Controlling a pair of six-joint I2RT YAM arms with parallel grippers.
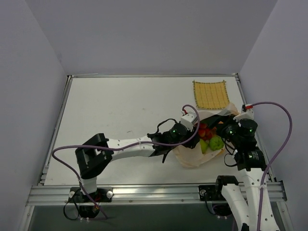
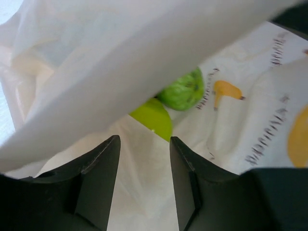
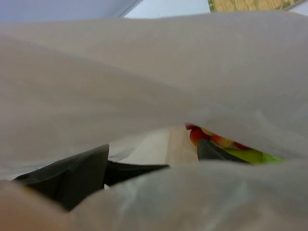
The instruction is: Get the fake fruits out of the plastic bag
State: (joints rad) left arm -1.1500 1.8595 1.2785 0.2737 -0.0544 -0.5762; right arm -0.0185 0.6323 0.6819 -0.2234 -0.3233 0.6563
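The plastic bag point(image 1: 192, 156) lies crumpled at the right front of the table, its mouth open upward. Inside it I see the red berry cluster point(image 1: 206, 132), a green round fruit point(image 1: 216, 142) and a yellow-green one point(image 1: 204, 146). My left gripper point(image 1: 195, 131) reaches into the bag's mouth from the left. In the left wrist view it point(image 2: 144, 144) is open and empty over the bag's plastic point(image 2: 144, 48), with the two green fruits point(image 2: 183, 90) just ahead. My right gripper point(image 1: 225, 129) is at the bag's right edge. In the right wrist view its jaws point(image 3: 151, 154) stand apart with bag plastic point(image 3: 144, 72) draped over them.
A yellow woven mat point(image 1: 210, 94) lies at the back right, just beyond the bag. The table's metal rim point(image 1: 154, 75) runs along the far edge and the right side, close to the right arm. Cables loop over both arms.
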